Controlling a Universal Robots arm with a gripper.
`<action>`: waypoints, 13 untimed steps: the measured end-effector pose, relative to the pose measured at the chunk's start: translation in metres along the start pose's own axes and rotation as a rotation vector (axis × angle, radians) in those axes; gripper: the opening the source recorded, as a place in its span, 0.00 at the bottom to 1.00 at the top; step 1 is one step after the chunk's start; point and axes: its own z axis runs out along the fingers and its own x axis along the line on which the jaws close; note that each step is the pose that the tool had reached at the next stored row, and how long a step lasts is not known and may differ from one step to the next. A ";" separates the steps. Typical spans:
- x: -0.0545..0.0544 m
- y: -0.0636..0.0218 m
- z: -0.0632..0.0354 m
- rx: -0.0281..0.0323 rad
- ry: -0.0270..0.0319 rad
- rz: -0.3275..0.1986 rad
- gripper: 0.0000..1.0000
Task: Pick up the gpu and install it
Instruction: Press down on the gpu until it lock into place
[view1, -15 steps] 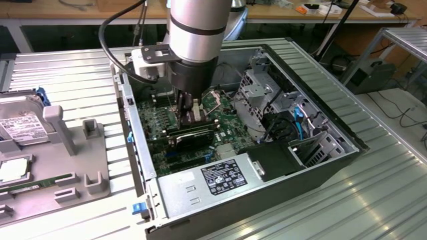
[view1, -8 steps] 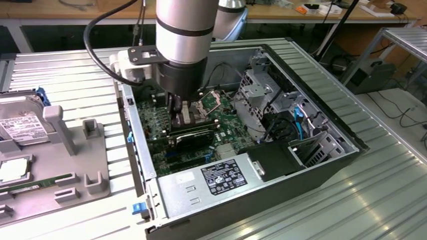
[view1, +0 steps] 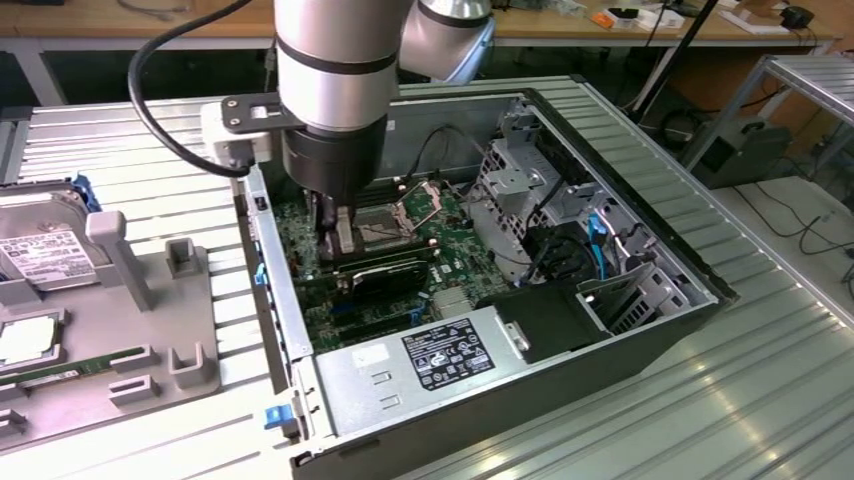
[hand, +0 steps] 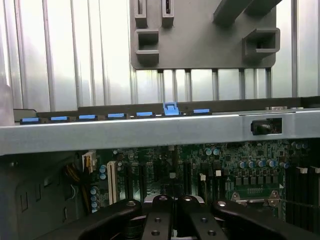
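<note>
1. at the exterior view's left, a grey fixture block (view1: 127, 270) sits on the ribbed metal table (view1: 747, 400). a silver hard drive (view1: 47, 255) with a white label lies on it, and a slim green memory stick (view1: 80, 368) rests nearer the front edge.
2. just right of the fixture stands the open computer case (view1: 534, 400), lying on its side with the green motherboard (view1: 441, 215) facing up. in the wrist view the case's metal side wall (hand: 150, 132) crosses the frame, with blue clips (hand: 171, 109) along its edge.
3. the arm (view1: 340, 70) reaches straight down into the case on its left half. the gripper (view1: 334, 235) is low over the motherboard, beside the cpu socket (view1: 400, 215); in the wrist view the gripper (hand: 172, 210) has its fingers (hand: 160, 215) drawn tight together.
4. the gpu (view1: 387, 272), with its dark face, lies across the board directly below the gripper, down among the expansion slots. whether the closed fingers are pinching its edge cannot be told.
5. further right are the silver power supply (view1: 427, 365) with its label, then the drive cage (view1: 527, 180) and blue cables (view1: 601, 250).
</note>
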 end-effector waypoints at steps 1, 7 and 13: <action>0.000 0.0024 0.0000 0.0000 0.0000 0.000 0.11; 0.001 0.0189 -0.0001 -0.0013 -0.0002 0.006 0.11; 0.001 0.0287 -0.0002 -0.0039 -0.0019 0.018 0.11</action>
